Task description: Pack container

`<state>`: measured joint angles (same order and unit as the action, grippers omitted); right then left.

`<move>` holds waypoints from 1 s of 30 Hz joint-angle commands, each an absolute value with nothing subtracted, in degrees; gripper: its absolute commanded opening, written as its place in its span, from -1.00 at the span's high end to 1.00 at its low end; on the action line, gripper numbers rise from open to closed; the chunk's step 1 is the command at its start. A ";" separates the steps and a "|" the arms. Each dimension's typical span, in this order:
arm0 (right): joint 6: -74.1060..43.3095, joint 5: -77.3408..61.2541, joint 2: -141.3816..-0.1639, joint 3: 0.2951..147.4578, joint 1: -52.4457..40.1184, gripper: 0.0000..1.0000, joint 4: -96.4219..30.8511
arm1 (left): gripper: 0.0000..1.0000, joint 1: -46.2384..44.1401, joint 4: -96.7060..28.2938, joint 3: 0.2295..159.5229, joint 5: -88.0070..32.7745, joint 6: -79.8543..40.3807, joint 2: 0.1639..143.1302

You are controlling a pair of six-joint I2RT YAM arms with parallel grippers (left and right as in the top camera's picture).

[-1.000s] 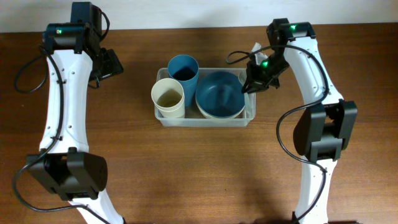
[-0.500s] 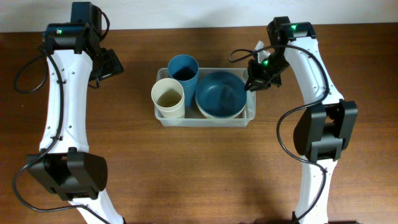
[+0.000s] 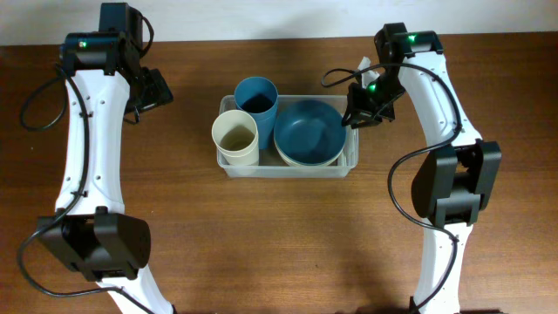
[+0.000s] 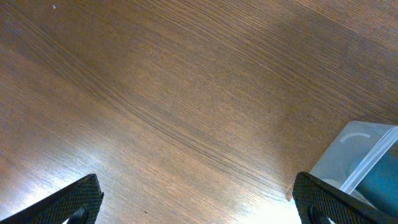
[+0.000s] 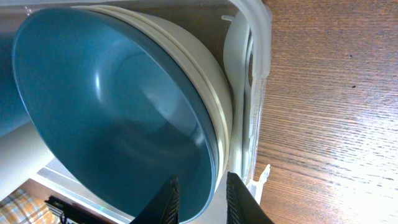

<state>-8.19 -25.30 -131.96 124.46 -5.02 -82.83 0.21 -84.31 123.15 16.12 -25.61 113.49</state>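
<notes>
The right gripper [image 5: 204, 202], jaws narrowly apart, straddles the blue bowl [image 5: 112, 106] rim at the container [image 3: 288, 170] 3 o'clock end (contact unclear). The left gripper [image 4: 200, 200], mostly cut off, gapes wide over the table [image 4: 155, 93].

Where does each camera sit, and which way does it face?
Overhead: above the table, facing straight down; shows left arm, right arm, container.
Left wrist: on the left arm, facing down at the table; its fingertips at the bottom corners.
Right wrist: on the right arm, facing the blue bowl; its fingertips below.
All three share the container.
</notes>
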 commanded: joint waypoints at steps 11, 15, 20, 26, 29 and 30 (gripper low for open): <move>-5.76 -24.58 -130.85 142.08 0.25 0.11 -91.98 | -1.00 0.54 -84.20 122.93 16.75 -26.26 113.95; -4.73 -19.57 -130.63 152.92 3.53 -0.92 -97.36 | -1.00 0.54 -84.18 122.93 16.75 -26.26 113.95; -4.60 -16.69 -126.72 153.80 7.51 -0.97 -97.36 | -1.00 0.54 -84.18 122.93 16.75 -26.26 113.95; -1.32 -14.48 -121.05 145.18 10.35 -0.98 -97.36 | -1.00 0.54 -84.18 122.93 16.75 -26.26 113.95; 0.89 -14.48 -116.73 136.70 10.48 -0.98 -97.36 | -1.00 0.54 -84.20 122.93 16.75 -26.26 113.95; 1.69 -14.37 -115.39 133.86 10.48 -0.98 -97.36 | -0.99 0.54 -84.20 122.93 16.75 -26.26 113.95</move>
<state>-1.48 -15.44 -119.81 139.28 10.50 -96.97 0.21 -84.31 123.15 16.12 -25.61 113.49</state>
